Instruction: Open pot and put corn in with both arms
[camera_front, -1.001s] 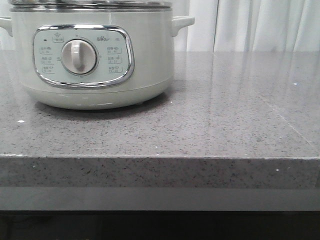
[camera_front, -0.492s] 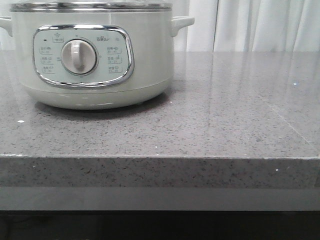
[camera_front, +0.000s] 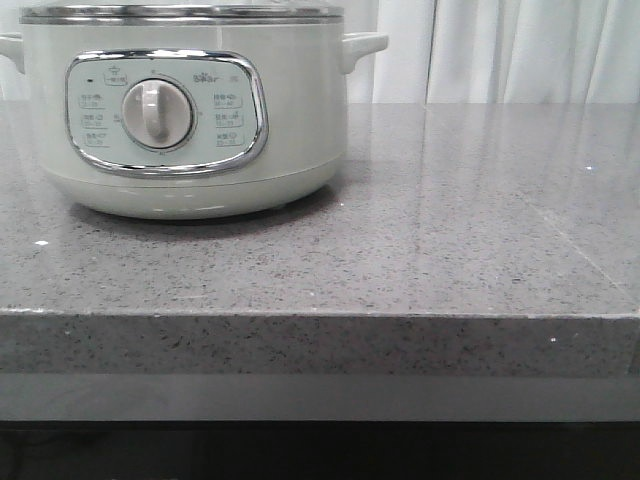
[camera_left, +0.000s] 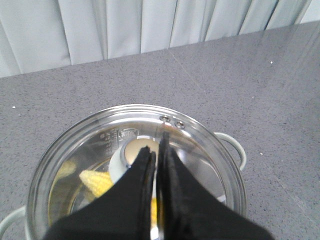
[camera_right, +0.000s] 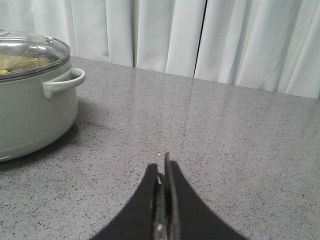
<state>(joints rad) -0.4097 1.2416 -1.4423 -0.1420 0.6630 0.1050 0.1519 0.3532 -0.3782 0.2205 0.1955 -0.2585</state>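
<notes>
My left gripper (camera_left: 156, 150), fingers pressed together and empty, hangs directly above the pale grey-green round cooker's glass lid (camera_left: 195, 145), yellow corn cob (camera_left: 95, 181) underneath.

Both grippers are matte black. The left gripper (camera_left: 155, 150) has two broad fingers (camera_left: 182, 200) that flare wide at the base and taper to narrow, pointed tips. The right gripper (camera_right: 163, 162) has the same curved, horn-like shape, with a thin strip of grey metal showing along its inner edges.
</notes>
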